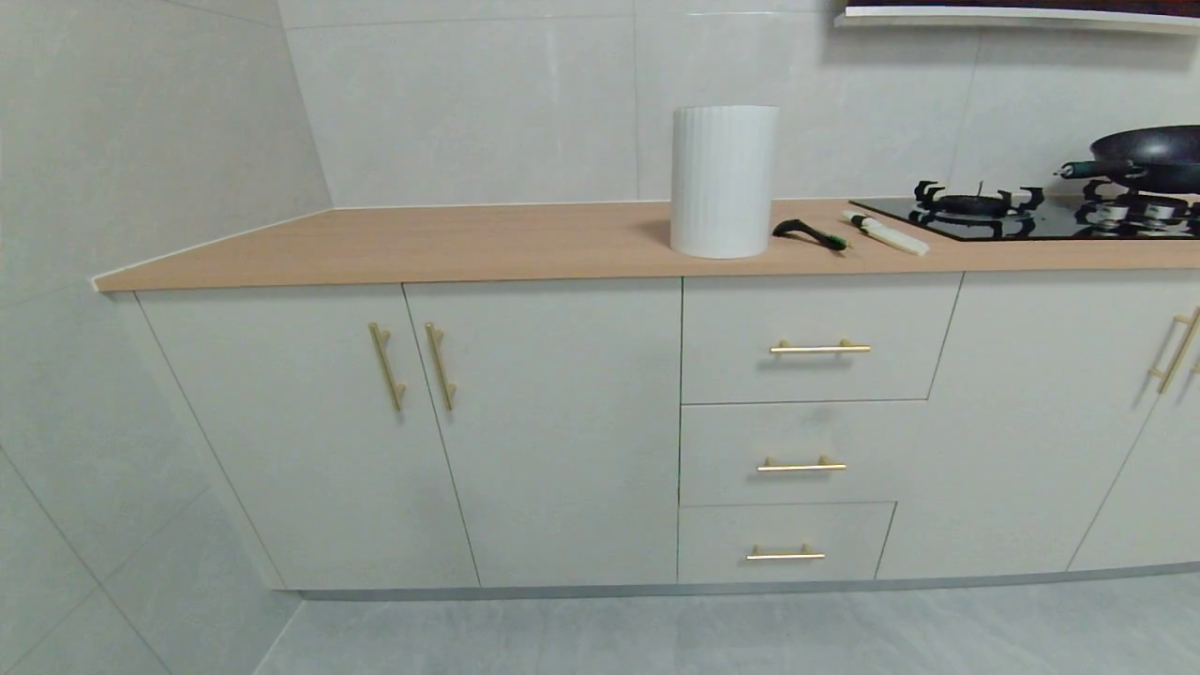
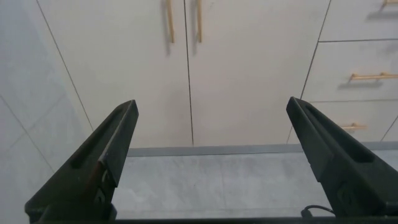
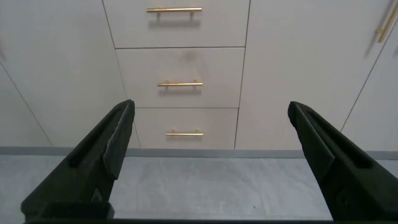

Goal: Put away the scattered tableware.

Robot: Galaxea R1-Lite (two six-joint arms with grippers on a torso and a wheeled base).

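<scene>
The head camera looks forward and down from well back, taking in the whole cabinet front [image 1: 562, 422], the countertop [image 1: 469, 244] and a strip of floor [image 1: 656, 637]. The left wrist camera sits low behind the left gripper [image 2: 211, 106] and faces out between its wide-spread fingers [image 2: 106, 155]. The double doors [image 2: 186, 62] stand fairly near beyond the fingertips, and the drawer stack [image 2: 367, 62] lies beyond one finger. The right wrist camera sits equally low behind the right gripper [image 3: 210, 107], with the drawer stack squarely between its parted fingers. Both wrist views share the lower drawers and the floor under the fingertips, the nearer part of that floor below the head view.
</scene>
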